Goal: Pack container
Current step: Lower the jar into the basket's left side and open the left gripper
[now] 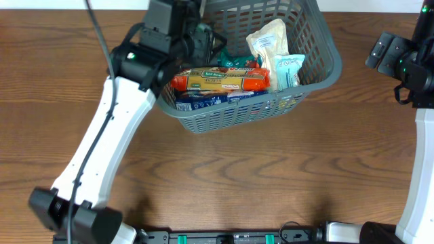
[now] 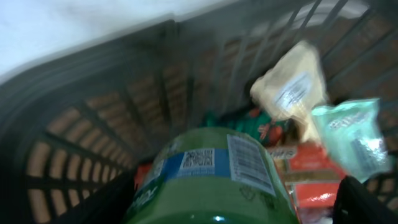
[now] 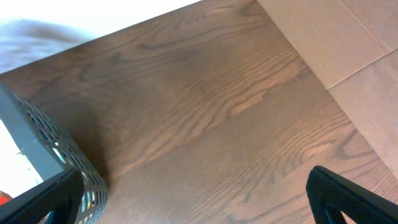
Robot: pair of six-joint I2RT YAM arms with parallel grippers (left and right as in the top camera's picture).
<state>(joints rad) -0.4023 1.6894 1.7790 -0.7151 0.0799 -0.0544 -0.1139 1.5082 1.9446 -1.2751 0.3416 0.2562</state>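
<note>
— Where's the container at the moment?

— I have the container [image 1: 319,71] at the far middle of the worktop [image 1: 237,176]. Its far end is cut off by the top edge of my overhead view. There are groceries in it: a long orange pack [image 1: 220,80] lying across the middle, a blue pack [image 1: 203,98] against the near wall, and a beige pouch [image 1: 268,39] and a pale teal pouch [image 1: 289,69] leaning toward the right wall.

— And your left arm?

— The left fingers [image 2: 235,208] are over the container's left end, looking down past its slotted wall. A green cylinder [image 2: 217,174] with a barcode label sits between them. That wrist view is blurred, so I cannot tell whether they are clamped on it or only flanking it.

— The right side?

— The right fingers [image 3: 193,202] are spread wide with nothing between them, above bare wood. In my overhead view the right arm [image 1: 407,61] stands at the right edge, well apart from the container.
</note>
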